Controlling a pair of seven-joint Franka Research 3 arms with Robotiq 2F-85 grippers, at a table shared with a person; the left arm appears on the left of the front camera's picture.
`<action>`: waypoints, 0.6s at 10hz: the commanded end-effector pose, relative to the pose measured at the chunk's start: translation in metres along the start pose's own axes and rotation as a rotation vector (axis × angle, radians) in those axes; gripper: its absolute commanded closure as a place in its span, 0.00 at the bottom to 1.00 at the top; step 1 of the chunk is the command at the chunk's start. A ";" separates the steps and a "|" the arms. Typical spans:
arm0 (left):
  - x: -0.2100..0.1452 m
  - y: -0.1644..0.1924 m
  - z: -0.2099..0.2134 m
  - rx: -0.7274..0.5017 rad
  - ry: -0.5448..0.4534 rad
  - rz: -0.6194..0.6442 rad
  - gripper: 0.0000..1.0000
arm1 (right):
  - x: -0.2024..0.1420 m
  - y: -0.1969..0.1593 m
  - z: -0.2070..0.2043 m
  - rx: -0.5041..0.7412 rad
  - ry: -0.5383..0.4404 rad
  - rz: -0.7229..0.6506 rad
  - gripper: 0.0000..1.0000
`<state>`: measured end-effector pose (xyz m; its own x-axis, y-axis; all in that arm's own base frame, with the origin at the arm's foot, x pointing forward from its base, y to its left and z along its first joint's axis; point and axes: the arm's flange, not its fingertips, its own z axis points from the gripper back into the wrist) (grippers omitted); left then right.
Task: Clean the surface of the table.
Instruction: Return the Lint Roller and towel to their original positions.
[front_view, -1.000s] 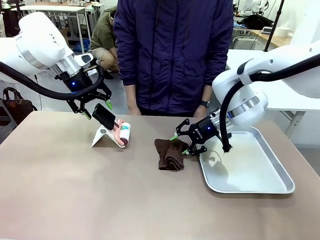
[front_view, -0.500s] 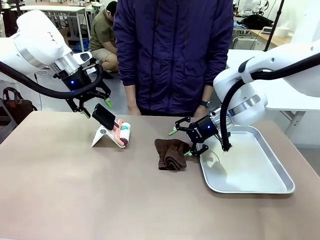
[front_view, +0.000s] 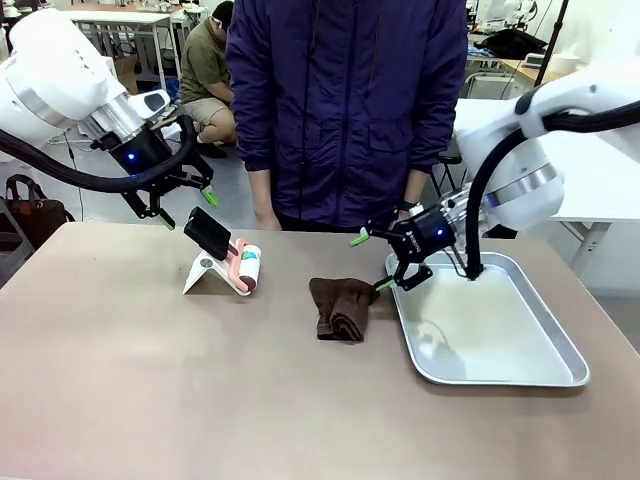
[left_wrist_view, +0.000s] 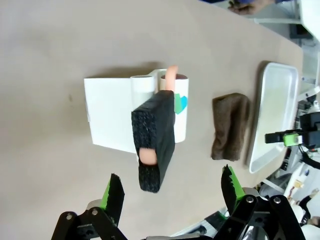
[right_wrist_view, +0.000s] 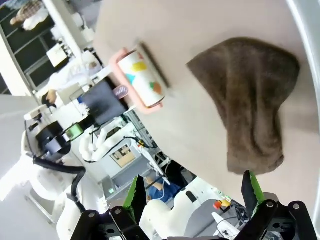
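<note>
Brownish table (front_view: 150, 380), brown cloth (front_view: 342, 307) beside silver tray (front_view: 520, 350), lint roller (front_view: 243, 268) print unreadable, left hand (front_view: 182, 207), right hand (front_view: 372, 262) both open, empty.

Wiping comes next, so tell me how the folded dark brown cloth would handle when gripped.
The folded dark brown cloth lies slumped in soft folds, so it is probably floppy and would drape. It looks light. Its fuzzy surface in the right wrist view suggests it won't slip easily.

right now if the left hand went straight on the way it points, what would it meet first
Probably the black foam handle of the lint roller, which lies between the open left hand's fingers in its wrist view; depth is unclear.
</note>
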<state>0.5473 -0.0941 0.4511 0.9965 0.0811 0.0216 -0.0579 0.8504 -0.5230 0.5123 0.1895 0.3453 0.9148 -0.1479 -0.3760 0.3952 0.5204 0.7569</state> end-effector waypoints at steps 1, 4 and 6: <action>-0.025 0.014 0.019 -0.091 -0.055 -0.047 0.00 | -0.022 -0.005 0.024 0.020 0.004 0.088 0.00; -0.064 0.044 0.054 -0.311 -0.143 -0.081 0.00 | -0.054 -0.023 0.072 0.145 0.138 0.250 0.00; -0.086 0.070 0.062 -0.463 -0.137 -0.115 0.00 | -0.081 -0.049 0.101 0.229 0.207 0.380 0.00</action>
<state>0.4683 -0.0186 0.4789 0.9729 0.1330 0.1893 0.0703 0.6094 -0.7897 0.4449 0.1088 0.3973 0.9745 0.1303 -0.1829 0.1252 0.3608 0.9242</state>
